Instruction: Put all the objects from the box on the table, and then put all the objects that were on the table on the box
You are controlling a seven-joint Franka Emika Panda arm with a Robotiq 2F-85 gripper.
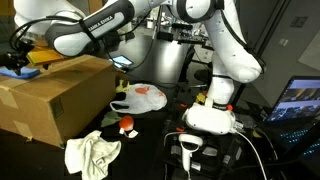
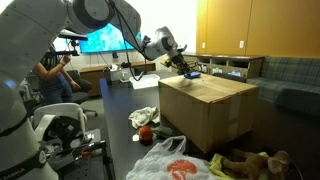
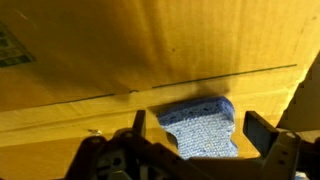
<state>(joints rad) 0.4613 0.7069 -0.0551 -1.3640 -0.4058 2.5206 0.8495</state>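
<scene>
The arm [image 1: 232,60] is made of smooth, glossy white shells, rounded like thick tubes, with dark grey bands where one segment meets the next. White lettering [image 1: 105,21] runs along one dark grey segment in an exterior view, too small to read for sure. The base [image 1: 211,118] is a broad white mound with soft edges. Thin black cables [image 1: 256,150] curve away beside it. In an exterior view a large grey round joint cap [image 2: 90,10] sits between white shells. The pincer [image 2: 184,68] is black and compact against the white arm. In the wrist view its fingers [image 3: 262,131] are dark, blocky and matte, rising from a black body with ridged, uneven outlines.
</scene>
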